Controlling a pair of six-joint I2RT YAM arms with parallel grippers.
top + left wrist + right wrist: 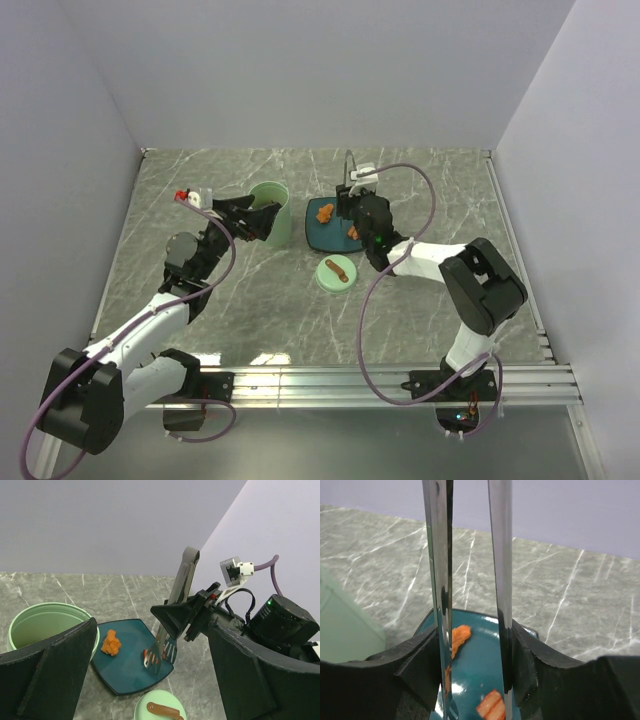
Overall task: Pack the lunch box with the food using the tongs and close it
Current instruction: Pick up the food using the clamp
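Note:
The pale green lunch box point(270, 222) point(44, 624) stands open and upright left of the dark teal plate point(322, 238) point(125, 672). My left gripper point(250, 216) point(151, 626) is wide open beside the box, gripping nothing. My right gripper point(352, 205) point(475, 647) is shut on the grey metal tongs point(349, 168) point(181, 587) point(440, 575), held upright with the arms spread. Their slotted tips point(160, 655) rest over a red-orange sausage piece point(146, 654) point(493, 706) on the plate. A fried orange chunk point(324, 211) point(111, 643) point(460, 635) lies on the plate's left part.
The round green lid point(335, 273) point(159, 711) with its brown strip handle lies flat on the marble table in front of the plate. White walls close in the table at the back and both sides.

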